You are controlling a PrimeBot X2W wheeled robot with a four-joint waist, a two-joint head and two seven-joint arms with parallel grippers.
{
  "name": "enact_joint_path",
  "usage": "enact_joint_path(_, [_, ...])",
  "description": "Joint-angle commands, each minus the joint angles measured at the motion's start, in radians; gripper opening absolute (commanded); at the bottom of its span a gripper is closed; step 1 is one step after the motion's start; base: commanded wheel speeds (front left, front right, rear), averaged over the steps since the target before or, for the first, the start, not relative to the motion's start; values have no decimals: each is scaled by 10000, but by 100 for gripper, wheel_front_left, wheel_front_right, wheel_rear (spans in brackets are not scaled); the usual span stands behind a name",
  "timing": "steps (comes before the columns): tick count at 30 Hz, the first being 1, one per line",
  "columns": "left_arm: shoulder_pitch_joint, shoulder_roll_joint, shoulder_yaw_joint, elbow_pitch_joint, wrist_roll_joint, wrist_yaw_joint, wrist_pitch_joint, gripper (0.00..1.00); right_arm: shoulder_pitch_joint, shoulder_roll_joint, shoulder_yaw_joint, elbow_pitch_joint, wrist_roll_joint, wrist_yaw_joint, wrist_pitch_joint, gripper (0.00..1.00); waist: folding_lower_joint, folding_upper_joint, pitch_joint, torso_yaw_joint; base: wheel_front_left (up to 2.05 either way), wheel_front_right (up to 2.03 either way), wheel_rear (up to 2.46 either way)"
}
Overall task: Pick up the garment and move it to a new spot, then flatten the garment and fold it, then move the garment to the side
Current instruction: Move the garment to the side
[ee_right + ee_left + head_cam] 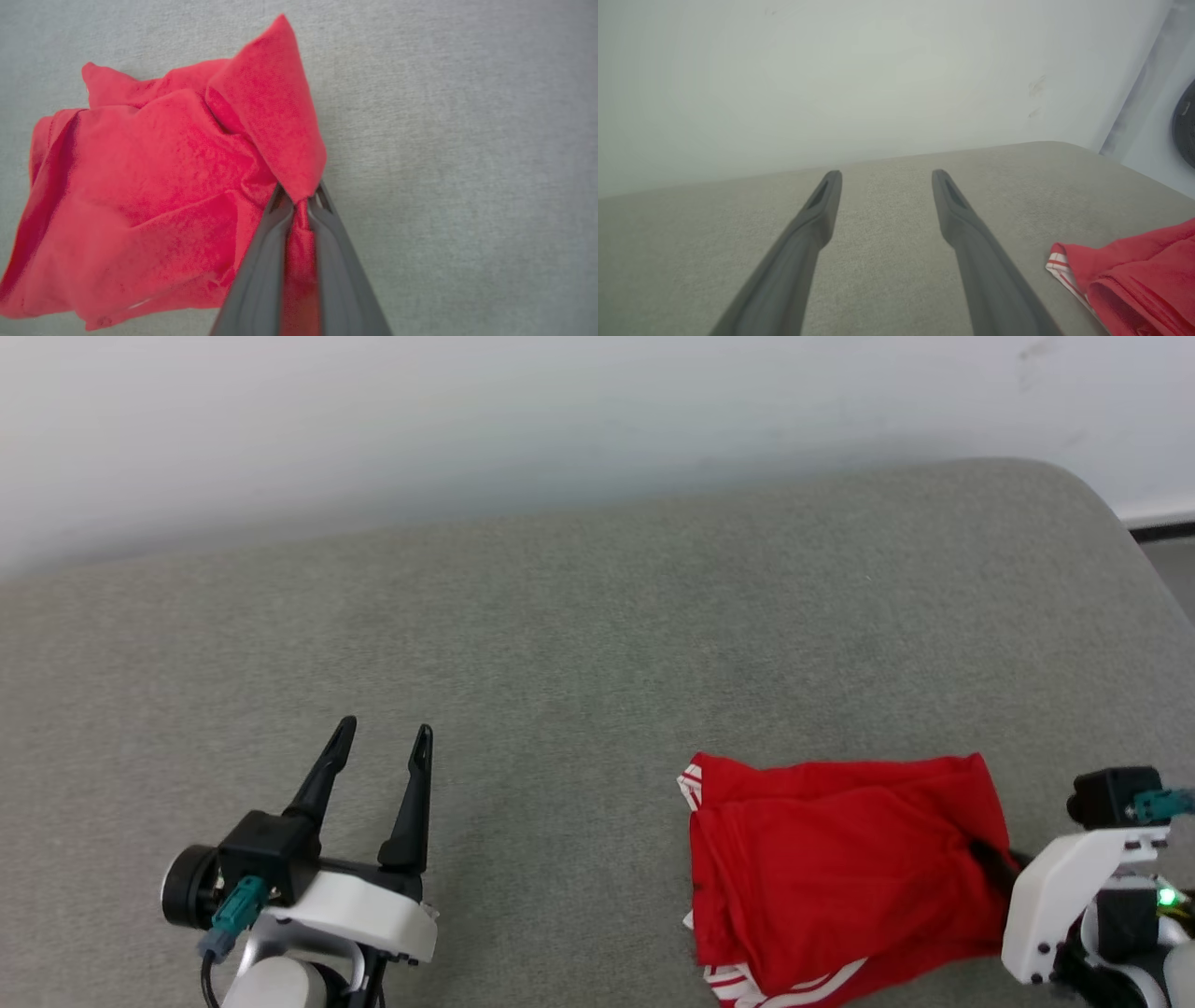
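Garment [840, 868], red jersey cloth.

Grip: right claw [299, 198] is clenched on a pinch of its right edge. The cloth is bunched between the fingers and drawn up into a peak above the tips.

Condition: layered into a compact, roughly square packet, slack and creased. White striped sleeve trim shows at the far left corner and along the near edge.

Location: near right part of the cushion [560, 616], resting on it apart from the pinched peak.

Left claw [385, 739]: released, fingers spread, nothing between them. It sits over bare cushion, well apart from the garment, on its left.

Progress, as judged: the stacked layers suggest flattening and folding are done, if loosely. Remaining: the move to the side, apparently in hand. A one-point grip on loose layers may let the fold slide open if dragged.

Edges: the cushion's rounded right corner lies beyond the garment, with floor [1172, 569] past it. A wall [467, 411] backs the far side. The near edge is out of frame.

Open room: wide bare cushion to the left and toward the wall, little to the right.
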Motion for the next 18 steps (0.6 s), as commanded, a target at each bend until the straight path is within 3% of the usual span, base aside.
enact_joint_path(1, [-226,93,-3,-96,73,-43,23,100,-385,23,-78,92,-90,-8,-134,0,0,-1,700,-731,0,0,0])
enact_joint_path(9, [-1413,485,-207,-717,342,-429,232,100,-2256,-360,-1368,887,-1124,-10,-973,0,0,-1,2391,-1126,0,0,0])
enact_joint_path(18, [-2501,703,-480,-1196,540,-744,423,100,-4045,-982,-3854,1695,-2894,-10,-1362,0,0,-1,3869,-908,0,0,0])
